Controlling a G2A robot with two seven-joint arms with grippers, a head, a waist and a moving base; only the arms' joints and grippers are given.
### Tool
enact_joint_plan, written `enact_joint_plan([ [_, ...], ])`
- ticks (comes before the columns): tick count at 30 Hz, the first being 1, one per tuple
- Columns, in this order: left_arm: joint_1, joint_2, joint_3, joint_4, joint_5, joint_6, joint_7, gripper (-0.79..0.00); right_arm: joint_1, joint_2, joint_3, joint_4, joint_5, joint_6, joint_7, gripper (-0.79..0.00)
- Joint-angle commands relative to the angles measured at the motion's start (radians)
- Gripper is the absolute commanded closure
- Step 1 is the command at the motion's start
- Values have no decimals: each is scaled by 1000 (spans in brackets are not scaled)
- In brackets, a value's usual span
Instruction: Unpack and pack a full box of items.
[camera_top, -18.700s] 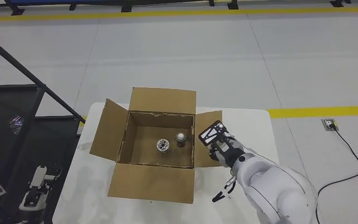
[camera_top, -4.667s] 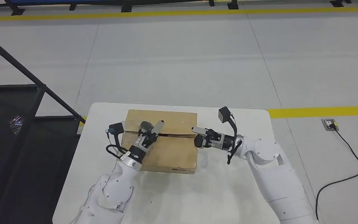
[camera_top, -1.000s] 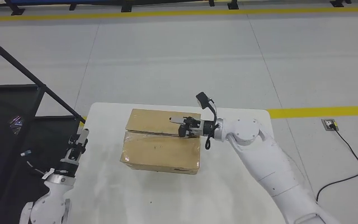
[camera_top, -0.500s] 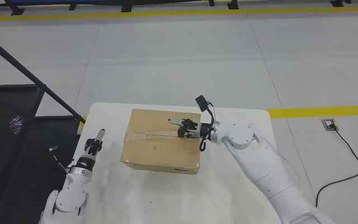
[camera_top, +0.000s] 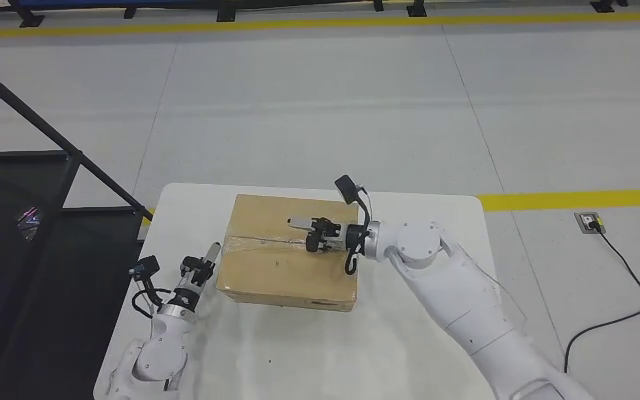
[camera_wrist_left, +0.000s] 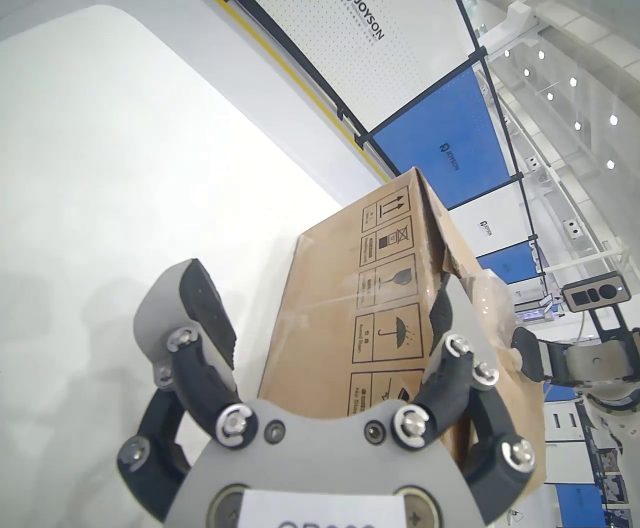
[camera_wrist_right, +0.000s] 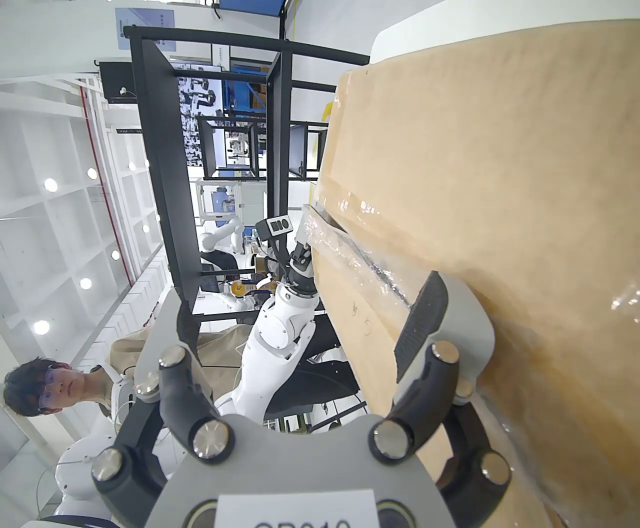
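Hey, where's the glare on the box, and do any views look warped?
Right wrist view: glare glints off the clear tape on the box seam; black shelving bows, fisheye-like. Left wrist view: wall panels curve. Top view: floor lines look straight.

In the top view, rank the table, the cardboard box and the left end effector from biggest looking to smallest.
1. table, clearly the largest.
2. box, covering a good part of the tabletop.
3. left end effector, far smaller, just beside the box's end.
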Motion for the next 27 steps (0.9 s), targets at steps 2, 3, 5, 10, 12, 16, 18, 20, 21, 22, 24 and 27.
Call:
enact_joint_plan([
  [2,5,-1,11,-5,11,-5,-1,-785,8,-9,-11,11,5,-5,0,-785],
  [3,8,-1,14,-7,17,-6,0,-785,10,-12,-14,15,8,-7,-1,-785],
  [5,12,-1,21,-12,35,-6,6,-785,16,-17,-21,23,10,-13,-3,-785],
  [10,23,-2,36,-27,48,-8,16,-785,28,-34,-39,41,7,-14,-29,-785],
  [12,28,-3,39,-35,49,-10,16,-785,31,-40,-46,49,11,-17,-30,-785],
  [16,38,-2,44,-49,54,-13,12,-785,42,-55,-60,68,20,-22,-29,-785],
  [18,41,-2,46,-53,55,-13,11,-785,48,-63,-69,79,24,-23,-29,-785],
  [20,42,-3,47,-55,53,-13,10,-785,55,-72,-80,91,28,-25,-31,-785],
  [21,43,-3,48,-56,51,-15,10,-785,59,-78,-85,97,31,-24,-33,-785],
  [22,44,-3,48,-56,49,-17,9,-785,64,-83,-90,103,35,-24,-36,-785],
  [24,45,-3,48,-57,44,-20,6,-785,74,-96,-102,119,46,-19,-39,-785],
  [27,48,-2,47,-58,39,-22,5,-785,93,-119,-126,144,59,-8,-51,-785],
])
